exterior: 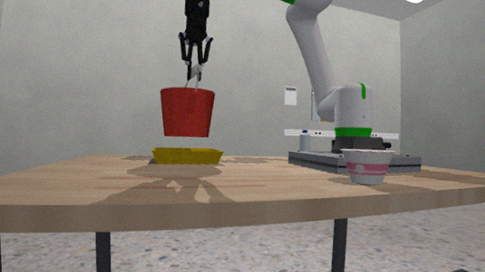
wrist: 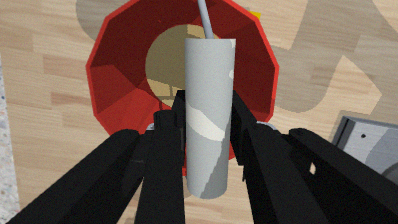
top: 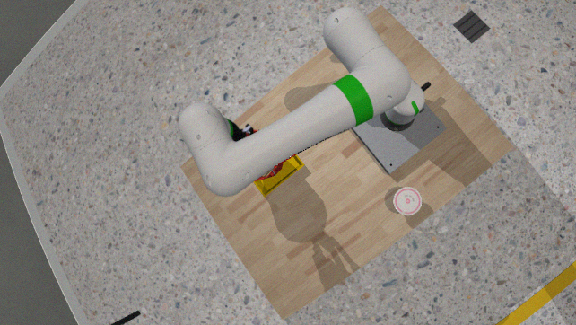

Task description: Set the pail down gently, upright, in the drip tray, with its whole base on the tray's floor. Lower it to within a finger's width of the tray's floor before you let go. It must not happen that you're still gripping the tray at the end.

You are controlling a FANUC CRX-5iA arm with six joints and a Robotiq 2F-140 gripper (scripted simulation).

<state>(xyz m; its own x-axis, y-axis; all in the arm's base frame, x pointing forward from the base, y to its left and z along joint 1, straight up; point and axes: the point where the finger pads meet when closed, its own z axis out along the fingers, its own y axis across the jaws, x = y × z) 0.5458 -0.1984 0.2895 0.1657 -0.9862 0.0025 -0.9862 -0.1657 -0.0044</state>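
My gripper point(exterior: 193, 72) is shut on the grey grip of the pail's handle point(wrist: 208, 116). The red pail point(exterior: 186, 111) hangs upright below it, well above the table. The yellow drip tray point(exterior: 186, 155) lies on the table right below the pail, with a clear gap between pail base and tray. In the wrist view I look down into the red pail point(wrist: 180, 80), and a yellow tray corner point(wrist: 255, 15) shows past its rim. In the top view the arm hides most of the pail, and only part of the yellow tray point(top: 279, 174) shows.
A white and pink cup point(exterior: 365, 165) stands on the table to the right; it also shows in the top view point(top: 407, 200). The robot's grey base plate point(top: 400, 136) lies at the back right. The table edge runs close behind the tray.
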